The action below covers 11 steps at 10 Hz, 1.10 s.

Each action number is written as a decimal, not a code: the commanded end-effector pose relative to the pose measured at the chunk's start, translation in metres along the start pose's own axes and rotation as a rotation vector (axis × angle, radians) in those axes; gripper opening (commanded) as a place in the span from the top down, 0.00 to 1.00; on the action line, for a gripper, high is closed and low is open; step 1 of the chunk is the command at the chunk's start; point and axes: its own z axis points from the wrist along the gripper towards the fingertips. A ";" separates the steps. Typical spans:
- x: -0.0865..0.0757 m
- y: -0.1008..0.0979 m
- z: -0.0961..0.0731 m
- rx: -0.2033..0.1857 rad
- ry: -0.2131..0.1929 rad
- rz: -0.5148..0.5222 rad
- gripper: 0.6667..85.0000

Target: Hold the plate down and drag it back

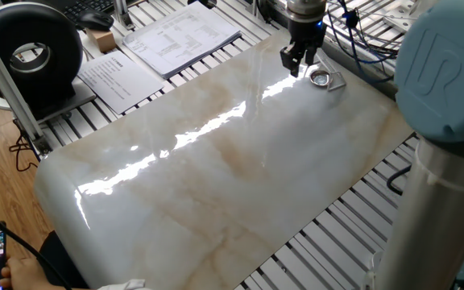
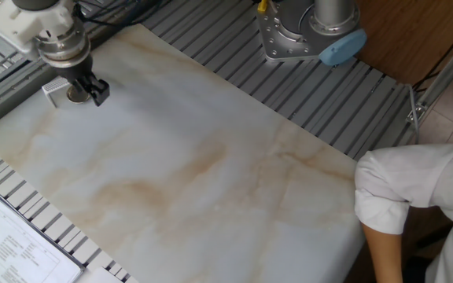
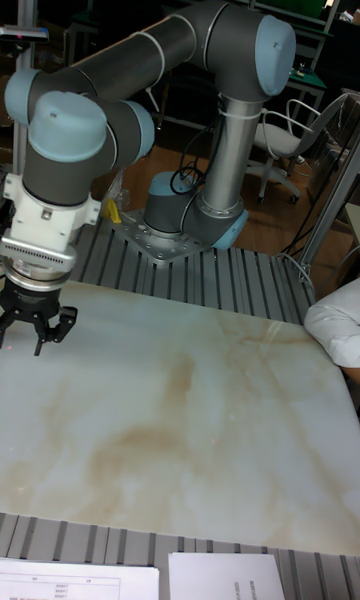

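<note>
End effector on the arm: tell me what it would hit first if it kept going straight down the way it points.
The end effector points down at the large glossy marble slab, beside the tiny round shiny silver metal plate. Straight on, it would probably meet the slab first, though depth is unclear and it may clip the plate's rim.

Light: bright, even on both side views; tall fixed view dimmer, background dark
Glare: streaky white reflections along marble slab [image 1: 216,169] in one fixed view, strongest centre-left
Shadows: soft, faint under tool [image 2: 89,89]
Focus: arm column [image 1: 445,161] nearest the lens soft; printed sheets [image 1: 176,36] unreadable
Noise: tall fixed view grainy
</note>
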 end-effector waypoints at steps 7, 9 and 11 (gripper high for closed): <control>-0.011 -0.013 0.014 0.094 -0.011 -0.057 0.41; -0.005 -0.038 0.018 0.079 -0.044 -0.096 0.41; -0.004 -0.034 0.022 0.053 -0.044 -0.092 0.40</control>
